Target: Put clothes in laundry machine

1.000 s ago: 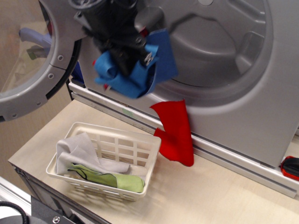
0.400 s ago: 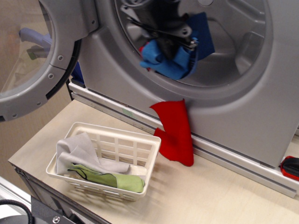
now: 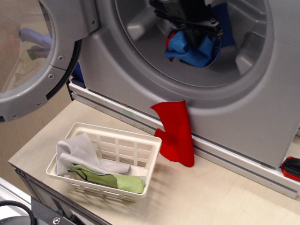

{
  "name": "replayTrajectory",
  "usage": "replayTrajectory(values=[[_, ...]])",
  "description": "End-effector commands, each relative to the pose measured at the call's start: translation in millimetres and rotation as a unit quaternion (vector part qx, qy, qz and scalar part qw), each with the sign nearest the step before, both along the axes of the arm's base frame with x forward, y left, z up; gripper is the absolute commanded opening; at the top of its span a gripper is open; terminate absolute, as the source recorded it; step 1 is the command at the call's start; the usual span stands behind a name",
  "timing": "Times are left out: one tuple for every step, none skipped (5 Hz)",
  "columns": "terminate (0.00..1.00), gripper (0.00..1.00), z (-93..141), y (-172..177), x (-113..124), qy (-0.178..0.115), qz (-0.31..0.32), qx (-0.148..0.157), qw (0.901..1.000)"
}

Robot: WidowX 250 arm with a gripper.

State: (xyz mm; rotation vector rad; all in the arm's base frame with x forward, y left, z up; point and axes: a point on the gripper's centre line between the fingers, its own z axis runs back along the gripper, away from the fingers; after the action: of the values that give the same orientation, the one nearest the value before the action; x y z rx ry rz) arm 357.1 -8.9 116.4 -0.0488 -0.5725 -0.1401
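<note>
The silver-grey laundry machine [image 3: 262, 108] fills the top and right, its round door [image 3: 33, 61] swung open to the left. My black gripper [image 3: 199, 33] is inside the round mouth, shut on a blue cloth [image 3: 194, 49] that hangs bunched above the grey ribbed drum [image 3: 140, 42]. A little red shows at the blue cloth's upper left. A red cloth [image 3: 177, 133] hangs from the machine's lower front down to the table. A grey cloth [image 3: 79, 152] and a green cloth [image 3: 115, 180] lie in the white lattice basket [image 3: 140, 154].
The basket stands on the light wooden table [image 3: 211, 197] near its front left edge. A red and black object [image 3: 291, 168] lies at the far right by the machine's base.
My gripper has carried the blue cloth from in front of the machine's left rim to the right and deeper into the drum. The red cloth and the basket have not moved.
</note>
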Motion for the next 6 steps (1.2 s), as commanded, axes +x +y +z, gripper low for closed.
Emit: replayTrajectory(values=[[0.00,1.00,8,10,16,-0.057,0.015,-0.007,0.9983],[0.00,1.00,3,15,16,-0.049,0.029,-0.005,0.9984],[0.00,1.00,2,19,15,-0.052,0.036,-0.004,0.9980],[0.00,1.00,9,21,15,-0.050,0.039,-0.007,0.9979],[0.00,1.00,21,26,7,-0.045,0.036,-0.022,0.9981],[0.00,1.00,31,29,-11,-0.033,0.017,-0.030,0.9988]])
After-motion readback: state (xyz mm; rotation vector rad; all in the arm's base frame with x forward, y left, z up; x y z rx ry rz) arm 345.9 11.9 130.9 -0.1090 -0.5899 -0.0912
